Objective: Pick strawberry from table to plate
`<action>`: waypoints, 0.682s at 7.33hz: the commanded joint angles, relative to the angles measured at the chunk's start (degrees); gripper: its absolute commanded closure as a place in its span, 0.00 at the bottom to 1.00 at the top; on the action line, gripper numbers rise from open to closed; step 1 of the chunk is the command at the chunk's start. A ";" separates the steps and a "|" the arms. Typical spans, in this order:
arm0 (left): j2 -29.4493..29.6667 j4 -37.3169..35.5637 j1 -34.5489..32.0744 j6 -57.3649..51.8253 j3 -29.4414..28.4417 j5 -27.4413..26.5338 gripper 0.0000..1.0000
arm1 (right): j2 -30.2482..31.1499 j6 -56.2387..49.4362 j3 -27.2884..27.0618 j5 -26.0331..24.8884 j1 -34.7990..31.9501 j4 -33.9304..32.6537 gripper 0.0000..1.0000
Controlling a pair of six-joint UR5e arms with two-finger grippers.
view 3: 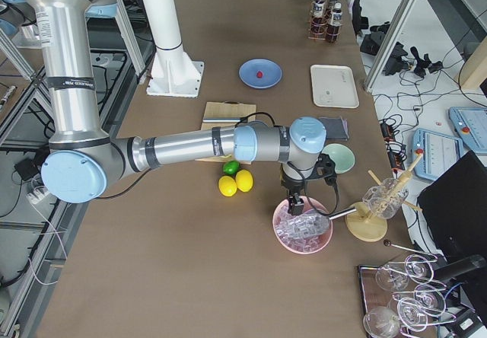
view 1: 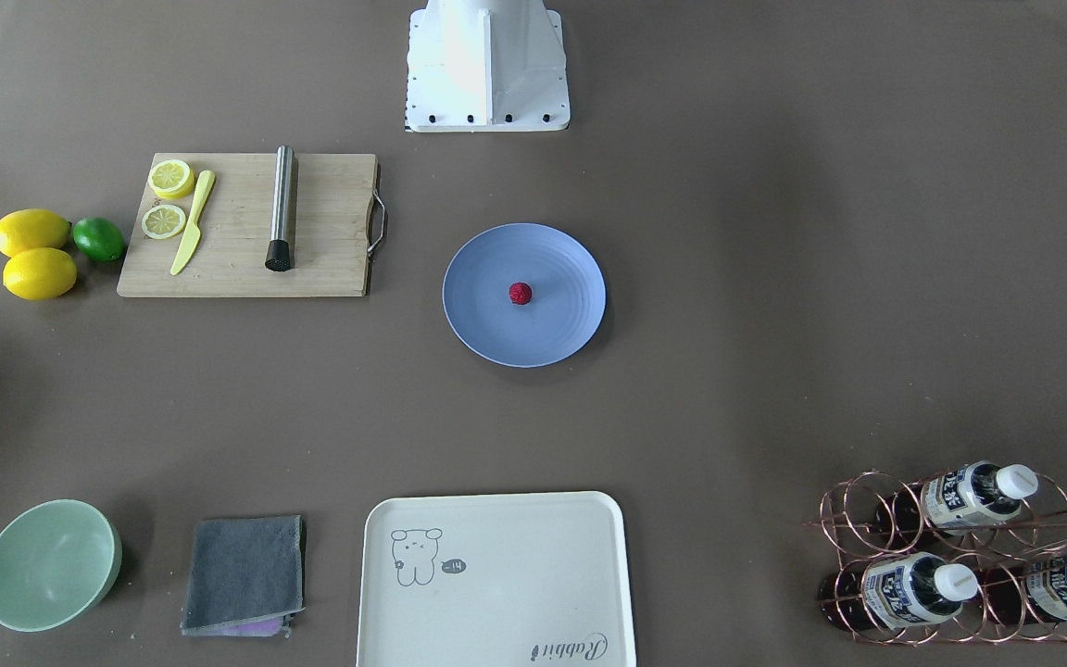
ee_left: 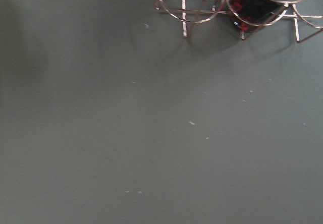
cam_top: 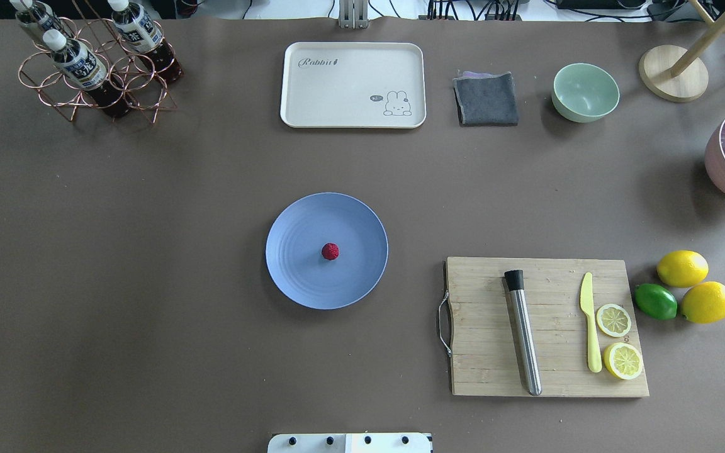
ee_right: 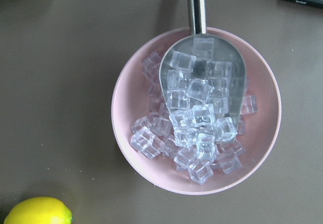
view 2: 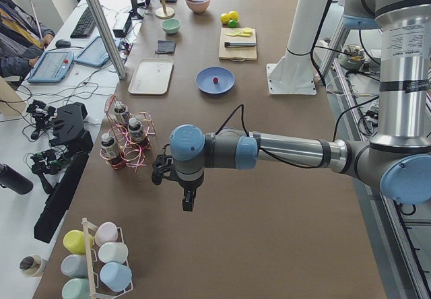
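Seemingly done: tiny dark-red bumpy strawberry (cam_top: 330, 251) lies on round periwinkle-blue plate (cam_top: 293, 277), 12 o'clock from white robot base (cam_top: 350, 443). Left claw (view 2: 187, 194) and right claw (view 3: 294, 201): spread cannot be told. No further move needed.

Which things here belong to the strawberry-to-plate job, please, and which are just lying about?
Job: strawberry, already on the plate; table.
Lying about: cutting board, lemons, lime, green bowl, grey cloth, tray, racked bottles, pink ice bowl.

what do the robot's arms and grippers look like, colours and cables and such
The left arm and right arm are round silver-grey tubes with light blue joint caps. A thin black cable loops along each forearm. The left gripper and right gripper are small and black; finer detail is too small to tell.
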State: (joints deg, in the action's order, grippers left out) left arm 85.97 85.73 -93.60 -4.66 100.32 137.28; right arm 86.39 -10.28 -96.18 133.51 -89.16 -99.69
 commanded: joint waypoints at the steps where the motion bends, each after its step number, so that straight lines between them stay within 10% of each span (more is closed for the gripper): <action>1: -1.67 0.40 -0.97 0.26 1.53 0.09 0.03 | 1.41 -1.23 0.64 0.09 -1.10 -0.16 0.00; 5: -2.56 0.14 -0.88 0.18 1.54 0.44 0.03 | 1.94 -1.23 1.26 0.26 -1.01 -0.16 0.00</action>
State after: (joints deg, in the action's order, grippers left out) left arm 83.59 85.87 -94.40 -4.39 101.82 137.40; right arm 87.83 -11.51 -94.98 133.68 -90.19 -99.81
